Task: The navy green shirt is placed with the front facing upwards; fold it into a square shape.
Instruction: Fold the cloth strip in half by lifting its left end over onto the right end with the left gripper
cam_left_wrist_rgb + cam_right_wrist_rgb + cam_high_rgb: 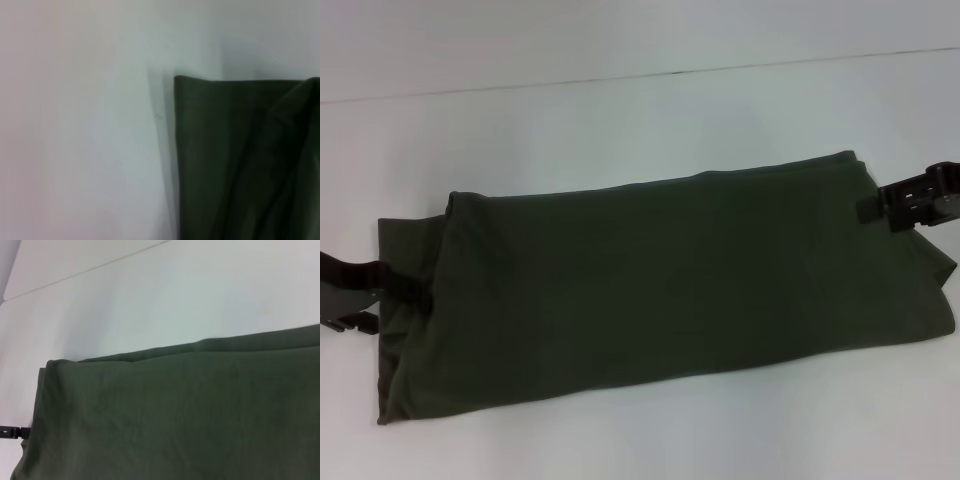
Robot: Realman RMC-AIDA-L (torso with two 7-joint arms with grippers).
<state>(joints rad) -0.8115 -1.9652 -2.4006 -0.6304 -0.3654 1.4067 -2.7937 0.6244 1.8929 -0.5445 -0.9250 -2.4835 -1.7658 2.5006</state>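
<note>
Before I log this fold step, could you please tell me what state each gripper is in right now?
Left gripper: at the navy green shirt's left end; open.
Right gripper: at the shirt's right end; open too.

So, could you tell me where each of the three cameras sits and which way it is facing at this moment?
Head view: from the robot's head, looking forward and down at the navy green shirt, folded into a long band on the white table; the left gripper is at the shirt's left end, the right gripper at its right end.
Left wrist view: from the left wrist, facing a shirt corner; no robot part shows.
Right wrist view: from the right wrist, looking along the shirt; the left gripper shows far off.
Shared: all three show shirt and table.
</note>
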